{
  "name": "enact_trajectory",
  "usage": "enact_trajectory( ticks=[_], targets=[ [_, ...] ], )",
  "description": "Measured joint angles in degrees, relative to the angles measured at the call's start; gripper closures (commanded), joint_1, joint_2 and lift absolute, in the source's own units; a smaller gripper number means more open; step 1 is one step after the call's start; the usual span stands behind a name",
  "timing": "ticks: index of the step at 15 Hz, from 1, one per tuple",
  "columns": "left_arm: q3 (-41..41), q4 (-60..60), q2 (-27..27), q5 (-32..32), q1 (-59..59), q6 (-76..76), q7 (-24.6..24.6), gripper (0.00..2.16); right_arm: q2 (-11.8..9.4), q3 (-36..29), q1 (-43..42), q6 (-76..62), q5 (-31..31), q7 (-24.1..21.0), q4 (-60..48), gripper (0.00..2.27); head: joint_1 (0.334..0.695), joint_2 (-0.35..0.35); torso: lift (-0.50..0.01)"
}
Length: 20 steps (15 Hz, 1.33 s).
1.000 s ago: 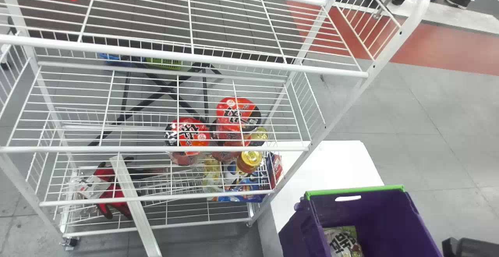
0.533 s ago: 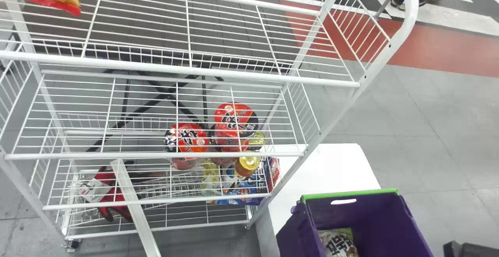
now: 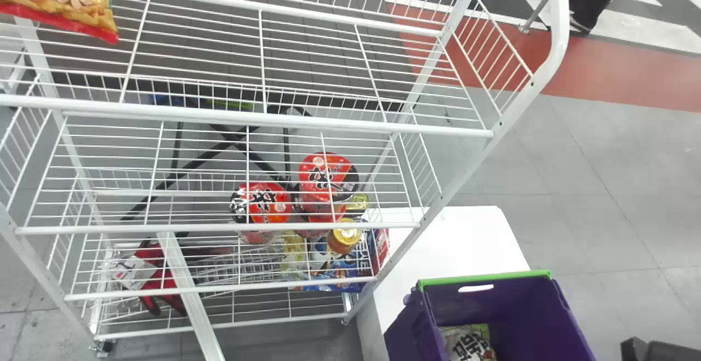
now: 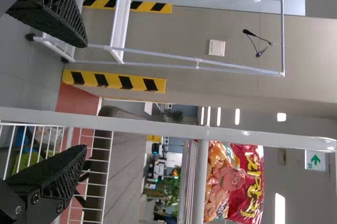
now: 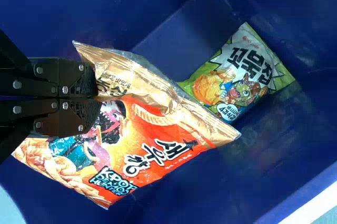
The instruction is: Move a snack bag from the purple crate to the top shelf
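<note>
Purple crate (image 3: 512,303), seemingly two snack bags (image 5: 239,79)

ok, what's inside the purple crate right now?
Green-and-white snack bag on the floor of the crate; nearer the wrist camera, an orange snack bag pinched in the right gripper. Anything beneath either bag is covered, can't tell.

Red-lidded cups (image 3: 267,201) near gold-lidded jar (image 3: 345,236) — red/blk gloves (image 3: 149,252) to L; bkgd: yel/blk strip (image 4: 113,81), grn exit sign (image 4: 315,160).

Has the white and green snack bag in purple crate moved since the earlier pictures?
No. Judged against the crate in the head view, the snack bag keeps its place.
</note>
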Motion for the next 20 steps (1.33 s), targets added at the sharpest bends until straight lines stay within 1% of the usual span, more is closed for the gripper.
enact_trajectory(
  ticks=[20],
  targets=[
    [-0.1,1.3,-0.3,0.0,-1.0,1.1,-0.1,0.14,0.1,0.0,-1.3,-1.5,-0.5,-0.7,0.6,2.08,0.695,-0.350,-0.111]
  ],
)
